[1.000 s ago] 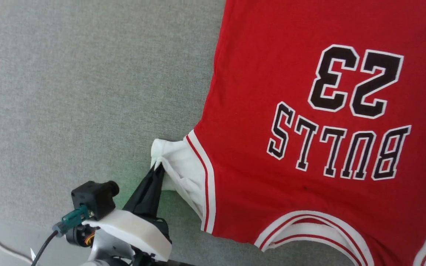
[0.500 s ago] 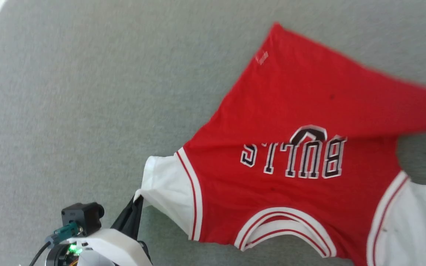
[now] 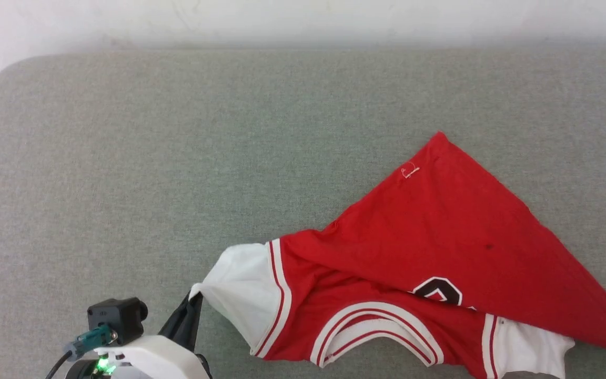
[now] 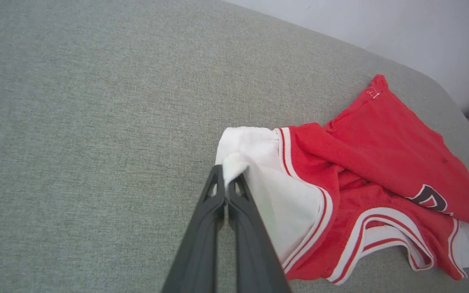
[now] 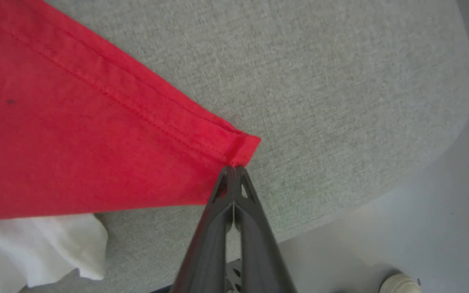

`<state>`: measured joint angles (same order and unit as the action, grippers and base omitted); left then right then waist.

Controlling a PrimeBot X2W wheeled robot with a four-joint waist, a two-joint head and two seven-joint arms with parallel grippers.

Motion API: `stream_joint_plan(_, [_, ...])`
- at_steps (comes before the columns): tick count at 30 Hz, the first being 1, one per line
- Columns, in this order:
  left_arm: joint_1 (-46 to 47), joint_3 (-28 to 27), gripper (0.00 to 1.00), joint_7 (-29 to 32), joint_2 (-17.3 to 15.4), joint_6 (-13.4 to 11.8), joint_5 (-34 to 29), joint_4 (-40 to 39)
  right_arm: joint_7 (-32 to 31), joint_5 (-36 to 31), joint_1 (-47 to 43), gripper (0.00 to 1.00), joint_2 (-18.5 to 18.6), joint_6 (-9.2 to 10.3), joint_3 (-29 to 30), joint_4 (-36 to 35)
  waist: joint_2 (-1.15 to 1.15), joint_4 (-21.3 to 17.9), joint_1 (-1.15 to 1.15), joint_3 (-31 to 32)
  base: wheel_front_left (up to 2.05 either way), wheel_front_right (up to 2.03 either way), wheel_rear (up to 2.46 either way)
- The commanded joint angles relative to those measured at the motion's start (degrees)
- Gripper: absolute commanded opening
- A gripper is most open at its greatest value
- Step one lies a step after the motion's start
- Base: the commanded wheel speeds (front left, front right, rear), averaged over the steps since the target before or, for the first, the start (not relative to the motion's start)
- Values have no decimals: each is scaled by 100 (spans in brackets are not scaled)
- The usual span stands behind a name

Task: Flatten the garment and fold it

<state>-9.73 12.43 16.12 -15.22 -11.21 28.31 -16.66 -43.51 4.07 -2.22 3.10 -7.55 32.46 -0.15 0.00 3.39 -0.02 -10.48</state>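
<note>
1. While the garment (image 3: 440, 237) lies on the grey cloth-covered counter (image 3: 124, 158), we see it toward the near right of the head view, partly doubled over on itself.
2. Its red body is turned back toward the collar (image 3: 376, 329) as a large triangular flap, with one corner pointing away from us.
3. That flap hides most of the black, white-outlined number (image 3: 437, 290); just a curved piece peeks out at the flap's edge.
4. The striped collar lies uncovered, close to the counter's near edge.
5. Our left fingers (image 4: 227, 187) are pressed together on the white sleeve on our left (image 3: 240, 295), pinching a small tuft of its edge between the tips, and the sleeve draws out to a point toward them.
6. Our right fingers (image 5: 233, 179) are closed tight on the hemmed red corner (image 5: 238, 148) of the garment, whose stitched edge shows just past the tips, near the counter's rounded end.
7. The white sleeve on our right (image 3: 532, 350) lies bunched under the flap's near edge.
8. Beyond the counter we see a pale wall (image 3: 303, 21), and in the right wrist view a grey floor (image 5: 421, 224) past the counter's edge.
</note>
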Motion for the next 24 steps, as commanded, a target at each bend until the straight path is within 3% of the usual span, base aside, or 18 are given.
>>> stream_joint_plan(1, [-65, -4, 0, 6, -33, -20, 32, -22, -81, 123, -14, 0, -19, 6, -6, 57, 0, -21, 2, 25, 0, 0, 0])
stream_joint_plan(2, [-62, 1, 0, 9, -37, -17, 34, -20, -119, 170, -22, 25, -19, 6, -20, 95, 0, -11, 2, 25, 0, 0, 0])
stream_joint_plan(3, [-59, 6, 0, 14, -42, -13, 37, -17, -119, 217, -15, 58, -20, 6, -36, 123, 0, 0, 2, 25, 0, 0, 0])
stream_joint_plan(4, [-54, 9, 0, 17, -47, -13, 36, -13, -81, 237, -5, 100, -20, 6, -59, 125, 0, 14, 2, 26, 0, 0, 0])
stream_joint_plan(7, [-44, 28, 0, 25, -50, -15, 36, -6, 274, 225, 115, 100, -21, 6, -73, 54, 0, 62, 2, 40, 0, 0, 0])
stream_joint_plan(11, [-38, 65, 0, 33, -37, -12, 48, 7, 1288, 184, 456, 100, -22, 6, -249, -67, 0, 129, 2, 54, 0, 0, 0])
stream_joint_plan(15, [-18, 88, 0, 27, -29, -11, 54, 1, 2555, 262, 989, 100, 36, 6, -835, -4, 0, 188, 2, 7, 0, 0, 0])
stream_joint_plan(19, [29, 111, 0, 6, -18, -7, 50, -11, 3642, 438, 1634, 100, 364, 6, -1719, 382, 0, 255, 2, -122, 0, 0, 0])
stream_joint_plan(24, [115, 166, 0, -17, 17, 11, 45, -18, 4000, 531, 2328, 100, 760, 6, -2602, 1105, 0, 383, 2, -342, 0, 0, 0])
